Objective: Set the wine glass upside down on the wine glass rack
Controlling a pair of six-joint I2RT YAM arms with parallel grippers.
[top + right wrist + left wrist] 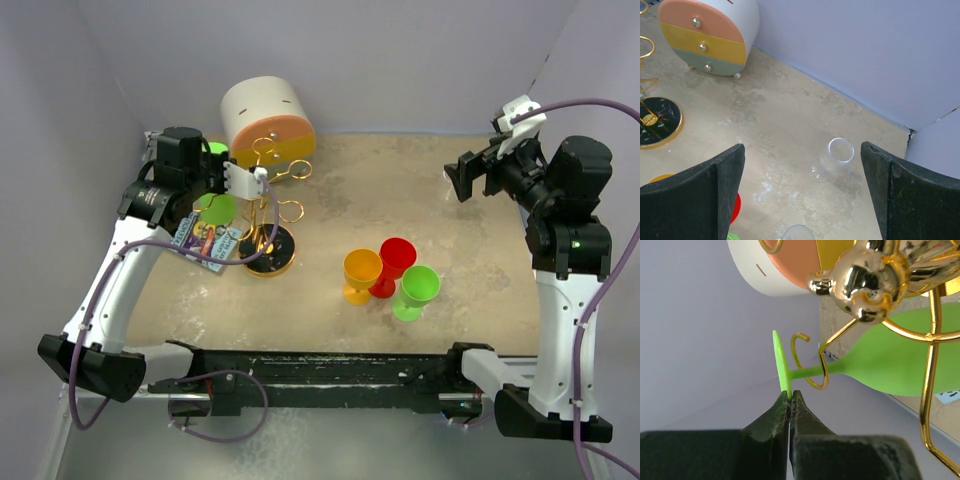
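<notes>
A green wine glass (890, 360) hangs bowl-down at the gold wine glass rack (870, 280). Its stem (807, 371) passes through one of the rack's gold ring loops (812, 385). My left gripper (790, 396) is shut on the rim of the glass's foot (781, 362). In the top view the same glass (215, 208) sits left of the rack's post (268, 205), under my left gripper (214, 160). The rack's round black base (270, 255) rests on the table. My right gripper (802, 147) stands wide open with nothing in it, high at the far right (465, 180).
Orange (362, 272), red (396, 262) and green (416, 290) glasses stand together mid-table. Two clear glasses (832, 159) (797, 233) stand below the right gripper. A cream-and-orange cylinder (267, 118) sits behind the rack; a printed packet (208, 240) lies left of its base.
</notes>
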